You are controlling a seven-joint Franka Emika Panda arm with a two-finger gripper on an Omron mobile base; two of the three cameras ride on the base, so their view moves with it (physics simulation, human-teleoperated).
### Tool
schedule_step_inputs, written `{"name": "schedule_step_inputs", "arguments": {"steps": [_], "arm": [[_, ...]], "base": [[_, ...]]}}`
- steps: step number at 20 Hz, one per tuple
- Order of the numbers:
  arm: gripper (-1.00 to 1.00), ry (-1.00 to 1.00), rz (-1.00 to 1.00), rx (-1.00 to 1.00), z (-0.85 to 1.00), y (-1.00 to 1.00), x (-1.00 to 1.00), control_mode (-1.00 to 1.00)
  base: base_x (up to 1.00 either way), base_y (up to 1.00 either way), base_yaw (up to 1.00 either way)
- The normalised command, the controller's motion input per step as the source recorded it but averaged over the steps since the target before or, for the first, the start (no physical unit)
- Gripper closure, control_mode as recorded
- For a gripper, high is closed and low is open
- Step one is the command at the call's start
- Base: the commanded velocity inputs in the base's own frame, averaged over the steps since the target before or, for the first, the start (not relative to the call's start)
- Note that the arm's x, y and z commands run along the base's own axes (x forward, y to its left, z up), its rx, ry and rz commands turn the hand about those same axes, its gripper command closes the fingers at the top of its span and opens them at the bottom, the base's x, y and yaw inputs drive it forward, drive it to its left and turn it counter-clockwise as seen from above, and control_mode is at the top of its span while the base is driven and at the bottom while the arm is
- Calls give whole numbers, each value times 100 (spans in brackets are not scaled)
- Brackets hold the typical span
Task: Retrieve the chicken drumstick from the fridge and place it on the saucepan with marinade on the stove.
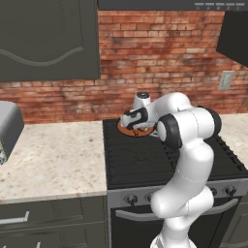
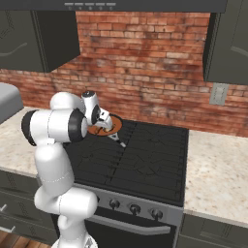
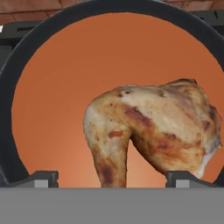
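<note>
Between my two finger tips, right under the hand camera, sits the chicken drumstick [image 3: 153, 135], down on the marinade [image 3: 65, 87] inside the saucepan [image 3: 17, 65]. My end effector [image 3: 111, 177] stands wide, a tip on either side of the meat with a gap showing only at the left one, so I judge the piece released and resting in the pan, though I cannot tell whether a tip brushes it low down.

Going left to right across the scene: the pale tabletop [image 1: 53, 155] left of the stove [image 1: 140, 164] offers free room, with a grey object at its far left edge. The pan sits at the stove's far left burner, close to the brick wall [image 1: 145, 43], and its thin handle [image 2: 116, 139] points toward the near right.

What worries me is the pull-away. If I draw off sideways, the right tip could catch the drumstick's bulge and drag it over the rim, or smear marinade. A swing toward the wall leaves little margin, and a low sweep rightward could knock the handle and turn the pan. Straight up looks safest to me, with open space under the hood [image 2: 145, 5].
</note>
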Motion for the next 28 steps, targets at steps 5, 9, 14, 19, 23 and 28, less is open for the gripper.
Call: {"name": "schedule_step_inputs", "arguments": {"steps": [5, 9, 14, 19, 23, 28], "arm": [[-100, 0, -6, -6, 28, 0, 0, -100], [-100, 0, -5, 0, 52, 0, -23, -100], [-100, 0, 0, 0, 55, 0, -83, -100], [-100, 0, 0, 5, 55, -15, -97, -100], [-100, 0, 0, 4, 69, -19, -100, -100], [-100, 4, 0, 5, 64, -15, -100, -100]], "base": [[0, 0, 0], [0, 0, 0], [0, 0, 0], [0, 0, 0], [0, 0, 0], [0, 0, 0]]}}
